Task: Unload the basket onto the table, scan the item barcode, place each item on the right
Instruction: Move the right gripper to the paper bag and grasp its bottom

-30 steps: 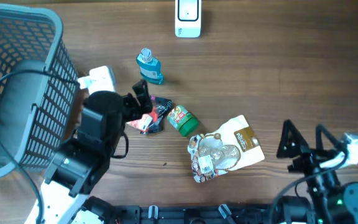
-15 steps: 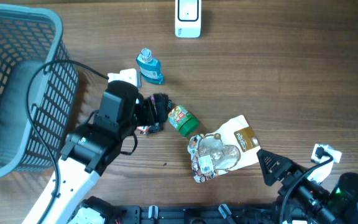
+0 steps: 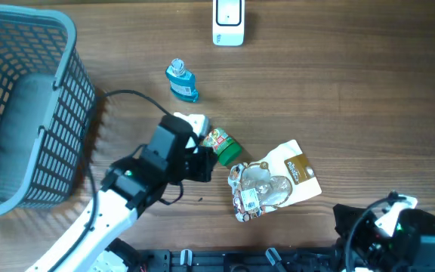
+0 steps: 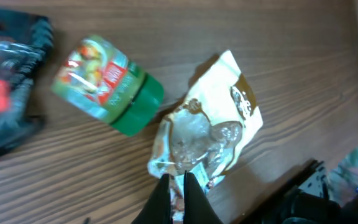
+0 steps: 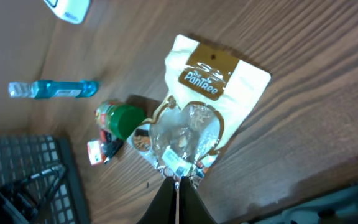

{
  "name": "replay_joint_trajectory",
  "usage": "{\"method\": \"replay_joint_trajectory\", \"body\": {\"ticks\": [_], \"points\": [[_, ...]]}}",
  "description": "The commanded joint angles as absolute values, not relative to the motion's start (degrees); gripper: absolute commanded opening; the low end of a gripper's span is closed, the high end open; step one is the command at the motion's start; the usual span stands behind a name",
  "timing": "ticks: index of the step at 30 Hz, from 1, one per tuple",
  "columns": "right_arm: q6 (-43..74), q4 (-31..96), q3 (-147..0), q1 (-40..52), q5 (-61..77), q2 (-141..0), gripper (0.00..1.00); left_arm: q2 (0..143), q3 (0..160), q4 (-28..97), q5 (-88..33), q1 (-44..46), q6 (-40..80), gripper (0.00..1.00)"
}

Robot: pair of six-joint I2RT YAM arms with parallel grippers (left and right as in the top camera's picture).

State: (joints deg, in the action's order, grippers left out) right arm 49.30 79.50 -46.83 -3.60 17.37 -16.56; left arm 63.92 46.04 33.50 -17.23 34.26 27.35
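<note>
Both arms aimed at snack pouch [image 3: 274, 181], nothing held.
I read left gripper [image 4: 176, 183] and right gripper [image 5: 177, 186] pinched shut, empty; pouch lies flat beside green-lidded jar [image 3: 223, 146], well apart from white scanner [image 3: 228, 21], so pickup likely first.

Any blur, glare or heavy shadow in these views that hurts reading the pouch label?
Overhead: sharp, evenly lit, a mesh shadow beside the basket. Left wrist: soft throughout, the green-capped jar smeared, glare on the snack pouch window. Right wrist: clearer, the pouch brand legible, its white sticker too small to read.
</note>
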Motion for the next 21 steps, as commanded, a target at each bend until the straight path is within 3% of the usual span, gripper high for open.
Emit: {"method": "replay_joint_trajectory", "body": {"ticks": [1,2,3,4,5,10,21], "points": [[50.59,75.02,-41.06,-3.73,21.21,-17.02,0.05,69.58,44.14,29.41,-23.18,36.34,30.28,0.04],[50.92,73.25,-38.96,-3.73,22.33,-17.02,0.09,71.99,44.14,28.42,-23.94,36.75,30.94,0.04],[50.98,71.75,-37.30,-3.73,23.33,-17.02,0.42,74.32,44.14,27.64,-24.16,37.06,30.96,0.04],[51.00,70.65,-36.10,-3.73,24.16,-17.02,0.82,76.05,44.14,27.11,-24.25,37.30,30.98,0.04],[51.05,69.54,-34.68,-3.73,24.77,-17.02,1.00,78.08,44.14,26.59,-24.49,37.50,31.46,0.04],[52.23,69.21,-30.00,-3.73,29.43,-17.04,1.00,87.77,44.14,21.47,-32.14,38.06,32.23,0.04],[55.00,65.17,-22.90,-3.73,31.90,-17.04,1.00,92.25,44.14,20.99,-30.79,38.79,32.21,0.04]]}}
